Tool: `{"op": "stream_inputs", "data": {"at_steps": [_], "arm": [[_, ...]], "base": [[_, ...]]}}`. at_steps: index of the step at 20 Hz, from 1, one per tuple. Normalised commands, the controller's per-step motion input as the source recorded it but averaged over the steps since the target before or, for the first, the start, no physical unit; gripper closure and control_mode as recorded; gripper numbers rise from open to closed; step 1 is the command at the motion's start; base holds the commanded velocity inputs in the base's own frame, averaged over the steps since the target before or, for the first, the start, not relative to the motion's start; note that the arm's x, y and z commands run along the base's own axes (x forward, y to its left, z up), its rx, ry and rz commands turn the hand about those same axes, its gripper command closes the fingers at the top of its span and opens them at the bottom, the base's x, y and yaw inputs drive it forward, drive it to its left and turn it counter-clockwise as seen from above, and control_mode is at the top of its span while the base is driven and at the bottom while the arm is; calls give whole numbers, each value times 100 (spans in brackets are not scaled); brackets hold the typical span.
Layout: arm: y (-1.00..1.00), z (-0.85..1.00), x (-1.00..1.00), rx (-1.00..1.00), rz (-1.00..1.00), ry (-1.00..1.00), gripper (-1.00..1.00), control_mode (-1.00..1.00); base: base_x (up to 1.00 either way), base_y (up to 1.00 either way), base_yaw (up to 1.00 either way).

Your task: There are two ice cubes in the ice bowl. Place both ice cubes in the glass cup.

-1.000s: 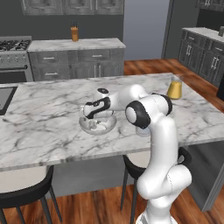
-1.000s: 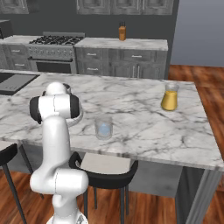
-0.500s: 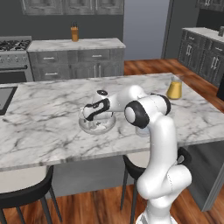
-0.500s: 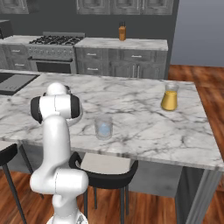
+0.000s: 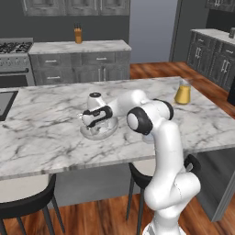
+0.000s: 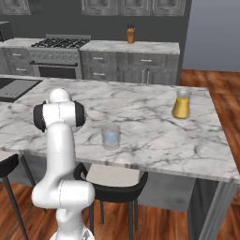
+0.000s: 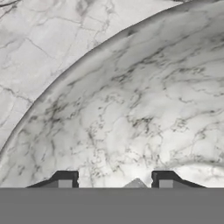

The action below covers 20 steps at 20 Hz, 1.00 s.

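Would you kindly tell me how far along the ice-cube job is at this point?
Done: a pale blue ice cube appears to sit inside the glass cup. In hand: the pincer is down in the ice bowl, its fingers apart on either side of the whitish ice cube, not gripping it. Left: close on that cube and carry it to the cup.

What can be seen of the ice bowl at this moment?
The ice bowl is a wide, shallow bowl of clear, greyish glass, standing upright on the marble island counter. The gripper is lowered into it from above, its dark fingertips apart near the bowl's floor. In the hand view the curved rim sweeps across, with marble veining visible through the glass. A small pale corner peeks up between the fingertips.
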Motion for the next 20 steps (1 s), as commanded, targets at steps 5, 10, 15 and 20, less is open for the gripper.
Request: {"op": "stream_inputs", "data": {"at_steps": [5,10,15,20], "arm": [[-13,-29,-16,0,0,0,100,-100],[-18,52,-14,3,-1,-6,100,-100],[-50,84,-22,3,-7,-3,100,-100],[-98,58,-33,1,-9,0,100,-100]], "base": [[0,0,0],[0,0,0],[0,0,0],[0,0,0]]}}
